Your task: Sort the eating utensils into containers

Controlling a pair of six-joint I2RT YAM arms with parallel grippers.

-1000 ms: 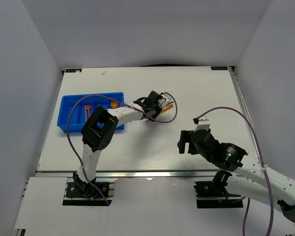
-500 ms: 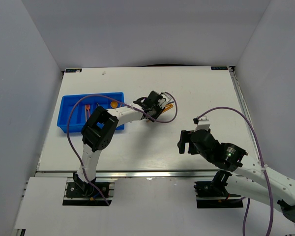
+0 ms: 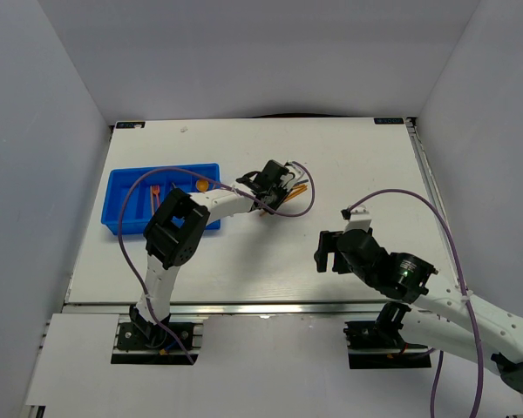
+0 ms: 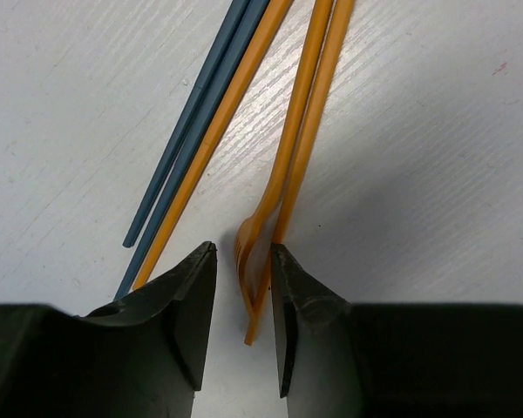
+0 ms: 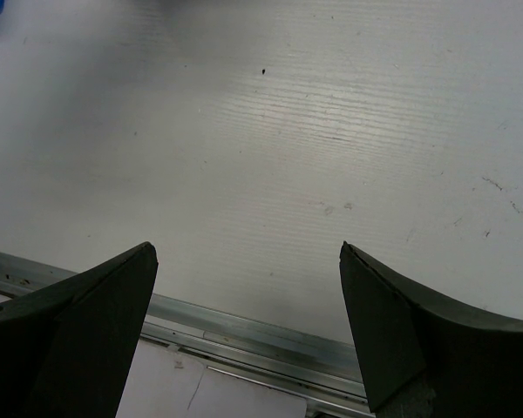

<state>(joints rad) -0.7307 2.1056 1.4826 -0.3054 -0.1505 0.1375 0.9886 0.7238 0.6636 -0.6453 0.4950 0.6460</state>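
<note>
hardly anything has moved in the last second: from above, the left gripper sits at the same spot just right of the blue tray, and the right arm has shifted by a hair at most. i read that as the reach being over and the pinch being the step in hand

left wrist view: jaws drawn in to a narrow slot, with the curved end of an orange pair of utensils standing between the tips. right jaw looks to be touching it, a sliver of table shows at the left jaw, so i judge it not yet clamped. whether that end is a fork or a spoon i cannot tell

beside them, left of the slot: two grey-blue sticks and one more orange stick, lying close and parallel. risk of dragging a neighbour along

right gripper: spread wide, empty, over bare table near the front rail

the tray already holds some orange pieces; the loose group lies on the table outside it, so sorting is partway
</note>
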